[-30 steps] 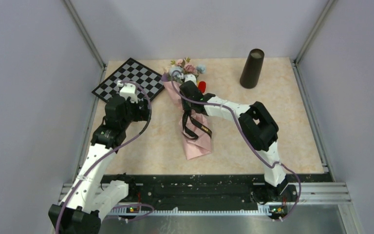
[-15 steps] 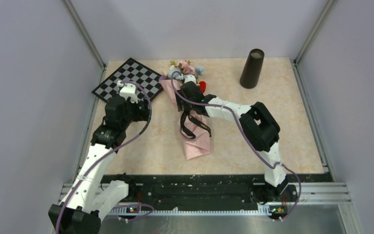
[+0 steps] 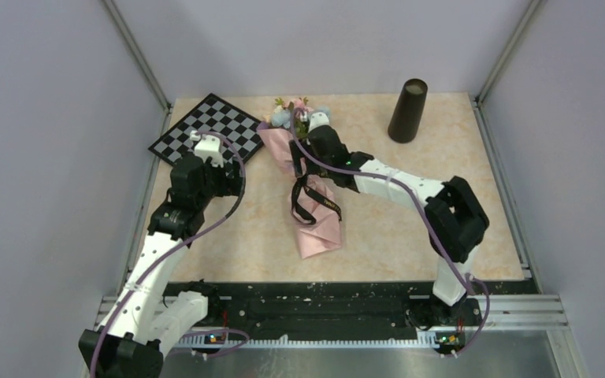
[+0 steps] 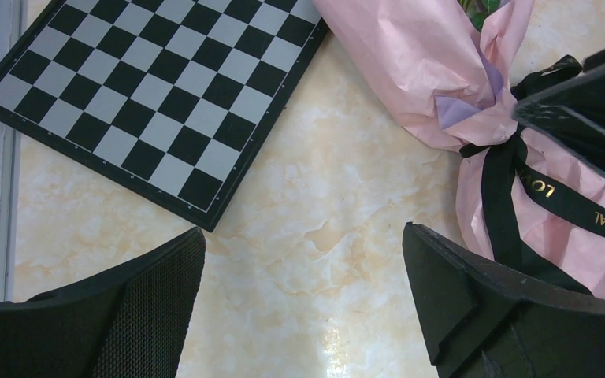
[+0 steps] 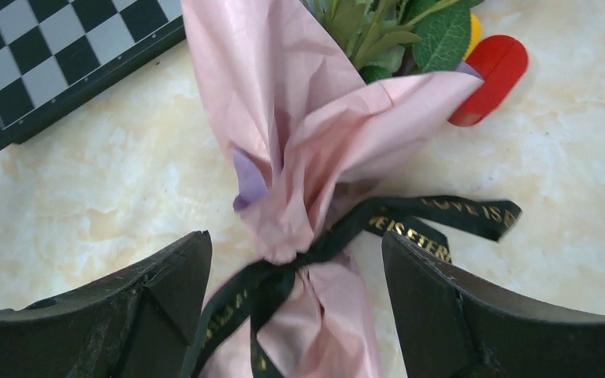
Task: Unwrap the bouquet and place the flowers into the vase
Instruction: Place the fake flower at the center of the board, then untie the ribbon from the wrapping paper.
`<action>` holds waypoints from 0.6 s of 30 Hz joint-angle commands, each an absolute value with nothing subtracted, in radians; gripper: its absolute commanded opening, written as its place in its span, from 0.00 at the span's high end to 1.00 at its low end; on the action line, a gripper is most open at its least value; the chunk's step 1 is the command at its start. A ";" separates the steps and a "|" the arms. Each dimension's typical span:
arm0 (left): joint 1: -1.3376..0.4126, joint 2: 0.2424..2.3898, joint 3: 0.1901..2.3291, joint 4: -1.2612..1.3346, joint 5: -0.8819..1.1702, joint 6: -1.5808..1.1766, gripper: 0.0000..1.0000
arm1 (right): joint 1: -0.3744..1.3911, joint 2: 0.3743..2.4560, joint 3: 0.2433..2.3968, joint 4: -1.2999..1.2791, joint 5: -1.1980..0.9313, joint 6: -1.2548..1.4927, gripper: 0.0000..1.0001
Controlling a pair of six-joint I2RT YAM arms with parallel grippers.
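Note:
The bouquet (image 3: 309, 206) lies on the table, a pink paper cone (image 5: 299, 150) with lilac inside, tied with a black gold-lettered ribbon (image 5: 410, 220). Pink, white and blue flowers (image 3: 293, 110) show at its far end, and green leaves (image 5: 417, 31) poke from the paper. My right gripper (image 5: 295, 236) hovers open over the ribbon knot, one finger on each side, holding nothing. To the bouquet's left, my left gripper (image 4: 301, 232) is open above bare table. The dark vase (image 3: 407, 110) stands upright at the back right.
A black-and-white checkered board (image 3: 209, 130) lies at the back left, close to the bouquet's head. A small red-and-yellow block (image 5: 490, 75) sits by the leaves. Grey walls enclose the table on three sides.
My right gripper has opened, letting go of what it held at the bouquet, and has shifted toward the flower end. Its elbow swung right. The left arm stayed still.

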State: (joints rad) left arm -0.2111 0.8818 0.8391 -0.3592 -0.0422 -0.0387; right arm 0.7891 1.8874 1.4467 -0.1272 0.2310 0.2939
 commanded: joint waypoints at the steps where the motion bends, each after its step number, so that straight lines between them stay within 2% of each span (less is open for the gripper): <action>1: -0.207 0.882 0.826 -0.307 -0.038 -0.042 0.01 | 0.787 1.700 1.350 -0.105 0.214 0.266 0.19; 8: -0.209 0.895 0.823 -0.298 -0.008 -0.045 0.01 | 0.699 1.463 1.115 -0.076 0.118 0.302 0.21; 18: -0.228 0.954 0.830 -0.271 0.225 -0.132 0.01 | 0.610 1.248 0.816 -0.055 0.024 0.301 0.22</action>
